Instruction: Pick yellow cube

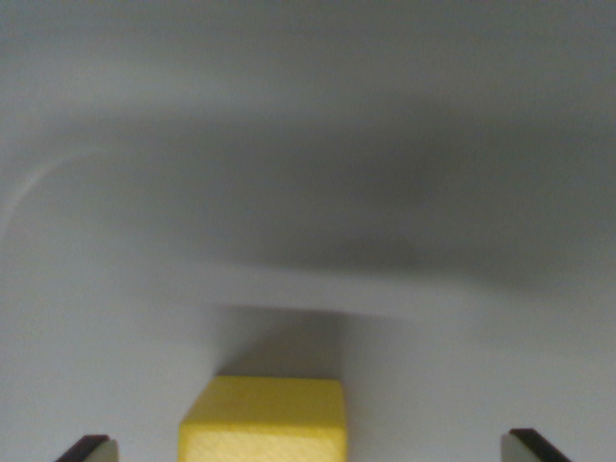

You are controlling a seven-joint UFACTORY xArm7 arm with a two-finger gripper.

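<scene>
The cube point(262, 420) sits at the bottom edge of the wrist view, a little to the left of centre, on a pale grey desk point(462, 375). It is bright yellow, with flat faces and clean, straight edges. Its top face shows as a smooth, even band. The front face below it looks faintly grainy, like foam or matte plastic, though the picture is too soft to settle the material. The lower part of the cube is cut off by the frame.

The end effector point(303, 449) shows only as two dark fingertips poking up from the bottom corners, one at the wrist view's left point(89, 449) and one at the right point(531, 446). Each is a dark, angular wedge with a thin pale edge along its inner side. They stand wide apart, with the cube between them and touching neither. The gap to the right tip is clearly larger than the gap to the left one.

The desk surface is plain and matte, without marks or grain that can be made out. A soft shadow falls directly behind the cube, and a much broader, blurred dark band runs across the middle of the view. A faint pale curved line shows at the far left point(38, 178); what it is cannot be told. The whole upper part of the picture is smeared and out of focus. Nothing else lies near the cube, and nothing stands between it and the fingertips.
</scene>
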